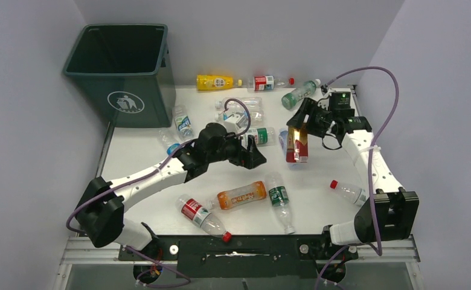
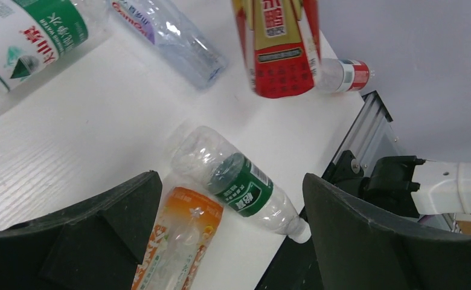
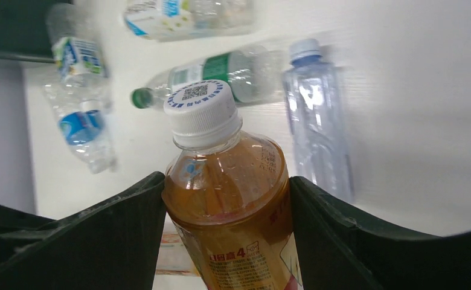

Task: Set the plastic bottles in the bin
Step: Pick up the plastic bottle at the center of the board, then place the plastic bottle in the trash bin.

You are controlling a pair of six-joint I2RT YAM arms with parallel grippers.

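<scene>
My right gripper [image 3: 227,205] is shut on a bottle of amber drink [image 3: 230,181] with a white cap and a red label. In the top view that bottle [image 1: 297,144] hangs from the right gripper [image 1: 297,124] over the table's middle right. My left gripper [image 2: 233,223] is open and holds nothing. It hovers above an orange bottle [image 2: 179,241] and a green-labelled clear bottle [image 2: 239,181] lying on the table. The left gripper [image 1: 256,158] is at the table's centre. The dark green bin [image 1: 124,66] stands at the far left corner.
Several bottles lie scattered: a yellow one [image 1: 215,81], a red-labelled one [image 1: 269,82] and a green one [image 1: 299,93] along the back wall, blue-labelled ones [image 1: 183,122] beside the bin, a red-labelled one [image 1: 203,215] near the front edge, and a red-capped one [image 1: 349,192] at the right.
</scene>
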